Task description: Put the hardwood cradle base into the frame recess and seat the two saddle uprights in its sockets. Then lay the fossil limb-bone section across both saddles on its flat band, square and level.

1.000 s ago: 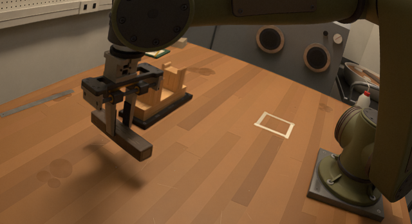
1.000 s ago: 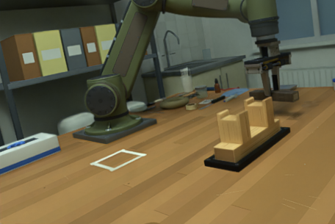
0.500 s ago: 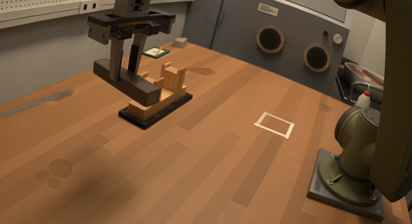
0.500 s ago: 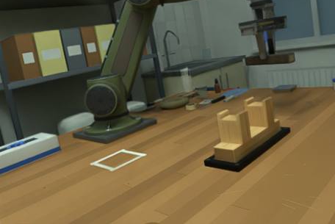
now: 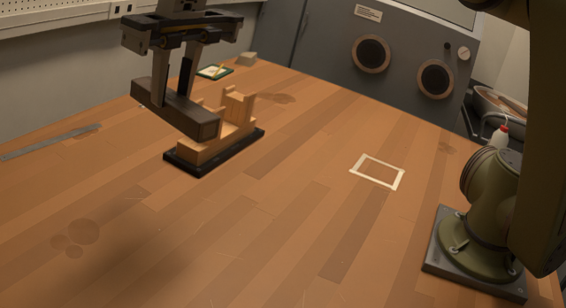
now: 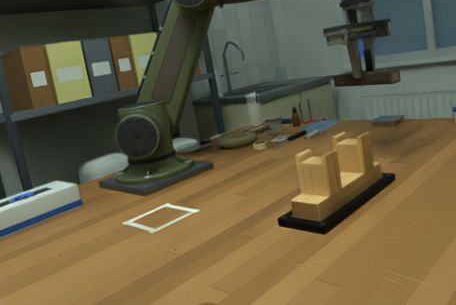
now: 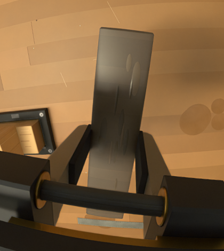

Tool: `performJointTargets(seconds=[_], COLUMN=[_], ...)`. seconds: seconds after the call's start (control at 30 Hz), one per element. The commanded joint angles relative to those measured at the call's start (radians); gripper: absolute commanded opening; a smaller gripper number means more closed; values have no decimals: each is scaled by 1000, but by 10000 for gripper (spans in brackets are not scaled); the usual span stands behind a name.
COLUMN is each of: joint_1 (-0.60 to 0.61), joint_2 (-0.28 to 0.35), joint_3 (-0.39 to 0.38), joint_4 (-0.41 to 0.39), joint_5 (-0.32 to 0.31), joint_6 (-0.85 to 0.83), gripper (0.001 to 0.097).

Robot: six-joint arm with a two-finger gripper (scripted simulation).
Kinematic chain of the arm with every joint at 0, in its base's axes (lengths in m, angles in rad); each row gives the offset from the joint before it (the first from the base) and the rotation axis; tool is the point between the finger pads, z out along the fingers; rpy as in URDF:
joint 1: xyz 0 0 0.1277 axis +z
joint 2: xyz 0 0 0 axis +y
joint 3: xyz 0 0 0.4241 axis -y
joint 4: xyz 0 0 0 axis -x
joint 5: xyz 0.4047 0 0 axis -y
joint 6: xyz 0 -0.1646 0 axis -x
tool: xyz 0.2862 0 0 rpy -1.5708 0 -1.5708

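Observation:
The fossil limb-bone section (image 5: 175, 108), a dark squared bar, hangs level in my closed gripper (image 5: 176, 89), held near its middle high above the bench. In the wrist camera the bar (image 7: 120, 112) runs away from me between the fingers (image 7: 112, 155). Below and to one side, the pale hardwood cradle base (image 6: 336, 190) sits in the black frame (image 5: 214, 154). Its two saddle uprights (image 6: 317, 173) (image 6: 355, 153) stand in the sockets, notches up. From the second side camera the bar (image 6: 367, 78) is well above and behind the cradle.
A white tape square (image 5: 377, 171) marks the bench between the cradle and my arm's base (image 5: 479, 250). A steel ruler (image 5: 48, 142) lies near the wall, a green notebook (image 5: 215, 71) at the far corner. A grey cabinet (image 5: 389, 51) stands behind the bench.

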Motion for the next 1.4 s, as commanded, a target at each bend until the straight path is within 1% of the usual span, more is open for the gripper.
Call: performJointTargets(seconds=[0.0,0.13,0.3,0.8,1.0,1.17,1.37], joint_1=[0,0,0,0,0,0,0], joint_2=[-1,-2,-2,-2,-2,-2,-2], joint_3=[2,2,2,3,3,3,3], joint_4=[1,1,1,1,1,1,1], joint_5=[0,0,-1,-1,-1,-1,-1], joint_6=[-15,-98,-257,-917,-1144,-1273,-1349], gripper=[39,39,39,39,39,39,39])
